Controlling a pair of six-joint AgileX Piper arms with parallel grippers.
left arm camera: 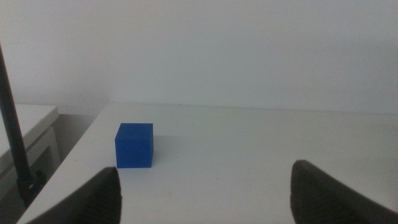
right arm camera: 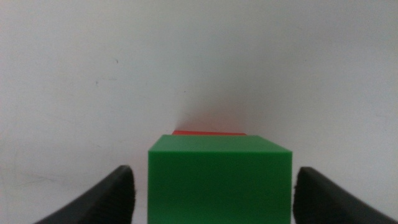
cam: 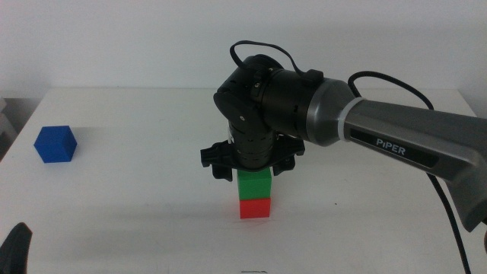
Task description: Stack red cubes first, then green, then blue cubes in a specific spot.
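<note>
The right tool (cam: 251, 161) hangs open over the green cube (cam: 254, 185), which sits squarely on the red cube (cam: 255, 208) (second tier placed), while the left tool (left arm camera: 205, 193), also open, waits facing the blue cube (cam: 55, 144) well off on the counter (cam: 137, 213).

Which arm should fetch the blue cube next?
Left. Its open gripper already faces the blue cube at the table's left side. The right gripper, open, sits over the green cube stacked on the red cube.

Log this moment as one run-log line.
right gripper: open, astride small green cube stacked on small red cube | left gripper: open, waiting | small blue cube: unstacked
</note>
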